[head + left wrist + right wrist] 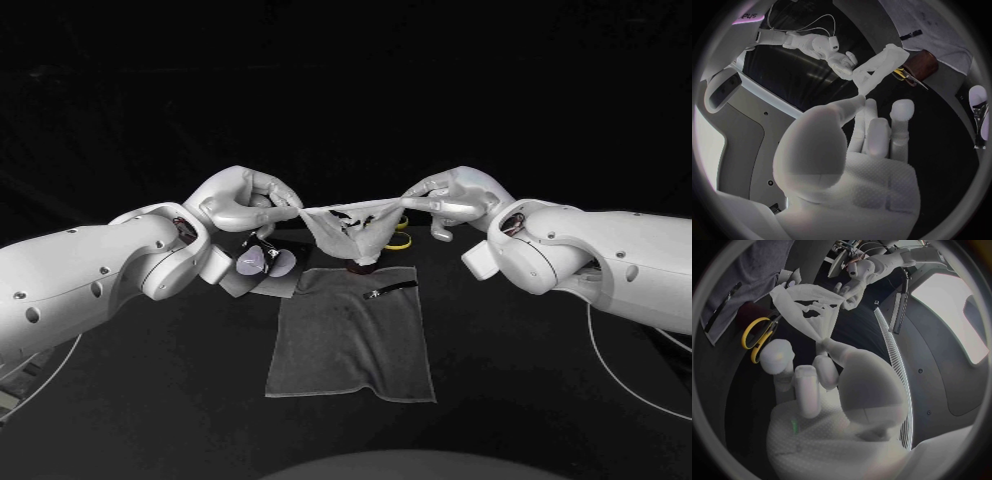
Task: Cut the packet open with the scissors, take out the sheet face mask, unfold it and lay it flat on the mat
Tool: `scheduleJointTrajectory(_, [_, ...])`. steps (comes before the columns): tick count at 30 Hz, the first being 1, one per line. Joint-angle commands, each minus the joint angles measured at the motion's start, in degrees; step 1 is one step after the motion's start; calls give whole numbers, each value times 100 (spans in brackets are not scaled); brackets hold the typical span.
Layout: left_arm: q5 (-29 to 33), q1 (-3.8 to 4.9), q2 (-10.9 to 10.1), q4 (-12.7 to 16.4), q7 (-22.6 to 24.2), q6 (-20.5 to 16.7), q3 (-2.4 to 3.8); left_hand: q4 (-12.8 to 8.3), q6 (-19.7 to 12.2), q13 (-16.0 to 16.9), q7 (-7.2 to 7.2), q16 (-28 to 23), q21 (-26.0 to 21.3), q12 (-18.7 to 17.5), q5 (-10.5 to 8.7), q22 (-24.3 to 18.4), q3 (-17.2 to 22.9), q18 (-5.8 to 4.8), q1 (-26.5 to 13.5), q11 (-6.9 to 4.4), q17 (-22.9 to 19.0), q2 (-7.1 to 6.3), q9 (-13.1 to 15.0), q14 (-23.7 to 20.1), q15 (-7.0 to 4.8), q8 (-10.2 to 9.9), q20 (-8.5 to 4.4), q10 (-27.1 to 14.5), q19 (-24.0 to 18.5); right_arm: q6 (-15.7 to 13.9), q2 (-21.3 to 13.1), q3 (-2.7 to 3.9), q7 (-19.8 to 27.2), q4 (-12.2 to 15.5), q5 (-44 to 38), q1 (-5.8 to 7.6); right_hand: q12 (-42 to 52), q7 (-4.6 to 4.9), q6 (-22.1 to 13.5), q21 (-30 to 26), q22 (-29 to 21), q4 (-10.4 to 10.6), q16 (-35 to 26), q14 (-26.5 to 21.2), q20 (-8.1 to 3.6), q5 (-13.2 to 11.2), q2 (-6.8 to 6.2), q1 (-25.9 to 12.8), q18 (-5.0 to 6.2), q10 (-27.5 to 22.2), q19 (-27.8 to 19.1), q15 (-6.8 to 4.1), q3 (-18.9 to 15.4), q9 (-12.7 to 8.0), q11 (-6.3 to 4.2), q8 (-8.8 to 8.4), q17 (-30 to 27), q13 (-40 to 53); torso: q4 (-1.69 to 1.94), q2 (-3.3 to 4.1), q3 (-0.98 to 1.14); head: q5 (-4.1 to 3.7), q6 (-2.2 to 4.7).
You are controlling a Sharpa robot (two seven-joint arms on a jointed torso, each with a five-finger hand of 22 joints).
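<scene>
Mat (351, 350) waits; mask (351, 226) out, part-spread, I see left robot hand (245, 202) and right robot hand (453, 202) pinching its corners; laying flat remains.

A black desk (173, 400) is lying below the left hand (242, 200) and the right hand (459, 198). It is running out to either side of them, and its matt surface is giving back hardly any light. Behind both hands a black backdrop (346, 70) is standing in deep shadow, rising well above them. Whether it is cloth or wall cannot be told.
</scene>
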Motion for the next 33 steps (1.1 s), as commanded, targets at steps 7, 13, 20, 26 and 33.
scheduleJointTrajectory(7, [138, 46, 35, -16, 309, 189, 40, -5, 6, 8, 42, -21, -1, 25, 17, 16, 35, 52, 27, 3, 2, 62, -7, -48, 23, 36, -1, -62, -53, 87, 25, 10, 43, -4, -191, 43, -35, -60, 89, 23, 224, -136, 18, 485, 0, 16, 28, 51, 29, 97, 25, -50, 123, 195, -84, 219, 1031, 10, -6, 0, -7, 22, 41])
scheduleJointTrajectory(13, [199, 147, 58, -27, 342, 223, 85, -8, -7, 7, 51, -23, -1, 24, 17, 21, 31, 52, 33, 11, -11, 60, -15, -64, 31, 36, 5, -82, -70, 97, 38, 12, 52, 23, -264, 55, -55, -59, 83, 21, 225, -145, 12, 483, -3, 16, 27, 53, 29, 88, 26, -51, 132, 200, -84, 220, 1025, -7, 2, 0, 3, 33, 59])
scheduleJointTrajectory(20, [179, 273, 124, -94, 387, 226, 180, -12, -18, 5, 59, -19, 9, 21, 17, 35, 27, 50, 43, 18, -1, 60, -22, -70, 37, 36, 10, -99, -78, 69, 55, 81, 104, 51, -447, 131, -62, -58, 78, 21, 225, -153, 13, 483, -4, 16, 26, 55, 29, 85, 26, -51, 139, 203, -84, 220, 1025, -11, -3, 6, -9, 58, 91])
scheduleJointTrajectory(26, [209, 433, 219, -186, 353, 274, 227, -11, -22, 4, 65, -12, 27, 20, 17, 52, 20, 46, 47, 23, 19, 62, -26, -66, 42, 37, 14, -105, -74, 57, 24, 118, 129, 98, -534, 282, -64, -58, 75, 32, 229, -158, 10, 483, -5, 16, 23, 57, 27, 85, 30, -52, 142, 205, -84, 221, 1023, -11, 3, 15, -22, 15, 96])
scheduleJointTrajectory(33, [153, 614, 278, -240, 299, 336, 232, -10, -23, 4, 69, 0, 58, 22, 17, 80, 12, 39, 52, 27, 59, 63, -30, -51, 46, 40, 17, -108, -58, 17, 33, 197, 154, 48, -560, 501, -56, -57, 72, 35, 231, -163, 15, 484, -5, 16, 21, 58, 27, 90, 31, -52, 146, 207, -84, 221, 1028, -1, 1, 19, -31, 6, 112])
